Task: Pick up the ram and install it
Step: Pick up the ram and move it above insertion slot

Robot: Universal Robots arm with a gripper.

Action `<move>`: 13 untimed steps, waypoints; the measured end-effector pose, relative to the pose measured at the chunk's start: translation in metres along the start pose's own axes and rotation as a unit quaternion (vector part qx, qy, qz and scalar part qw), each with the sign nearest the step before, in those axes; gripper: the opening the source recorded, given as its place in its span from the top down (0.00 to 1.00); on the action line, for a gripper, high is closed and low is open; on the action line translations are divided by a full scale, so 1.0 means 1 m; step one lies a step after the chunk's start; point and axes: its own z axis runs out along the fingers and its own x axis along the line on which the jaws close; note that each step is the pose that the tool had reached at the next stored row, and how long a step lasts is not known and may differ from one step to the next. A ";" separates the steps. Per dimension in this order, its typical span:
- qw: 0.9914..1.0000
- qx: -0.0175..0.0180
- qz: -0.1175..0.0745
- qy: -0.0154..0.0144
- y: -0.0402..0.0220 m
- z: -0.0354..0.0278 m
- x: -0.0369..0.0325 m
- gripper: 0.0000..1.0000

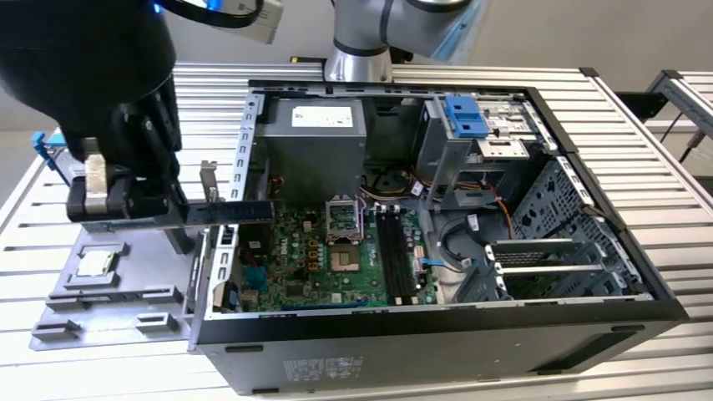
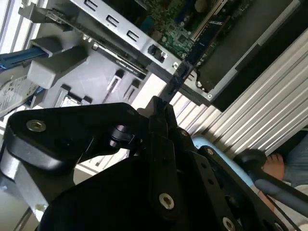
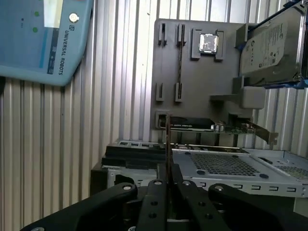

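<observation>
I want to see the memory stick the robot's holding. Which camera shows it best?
The exterior view: the memory stick shows its flat side, sticking out of the shut gripper. In the first wrist view it is edge-on, a thin strip; in the second, its face is seen at a slant.

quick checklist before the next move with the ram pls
1. Grip: gripper shut on the ram, ok.
2. Ram lifted off the gray tray: ok.
3. Ram above the black slots: not ok, it hangs at the case wall on the exterior view's left.
4. Ram lined up with the slots: not ok, it lies crosswise to them.
5. Slots empty: ok, it seems.
6. Slot latches open: cannot tell.
</observation>
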 end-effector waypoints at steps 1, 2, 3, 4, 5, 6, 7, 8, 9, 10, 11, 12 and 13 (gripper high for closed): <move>1.000 0.000 0.000 0.000 -0.0047 -0.0001 0.0002 1.00; 1.000 -0.001 0.000 0.000 -0.0093 -0.0001 0.0004 1.00; 1.000 -0.001 0.000 0.000 -0.0141 -0.0002 0.0007 1.00; 1.000 -0.001 0.000 0.000 -0.0185 -0.0002 0.0009 1.00; 1.000 -0.002 0.000 0.000 -0.0227 -0.0003 0.0011 1.00; 1.000 -0.002 0.000 0.000 -0.0265 -0.0003 0.0012 1.00; 1.000 -0.002 0.000 0.000 -0.0302 -0.0004 0.0014 1.00; 1.000 -0.002 0.000 0.000 -0.0339 -0.0005 0.0016 1.00; 1.000 -0.002 0.000 0.000 -0.0372 -0.0005 0.0017 1.00; 1.000 -0.002 0.000 0.000 -0.0408 -0.0005 0.0019 1.00; 1.000 -0.002 0.000 0.000 -0.0442 -0.0006 0.0021 1.00; 1.000 -0.002 0.000 0.000 -0.0475 -0.0006 0.0022 1.00; 1.000 -0.003 0.000 0.000 -0.0515 -0.0007 0.0024 1.00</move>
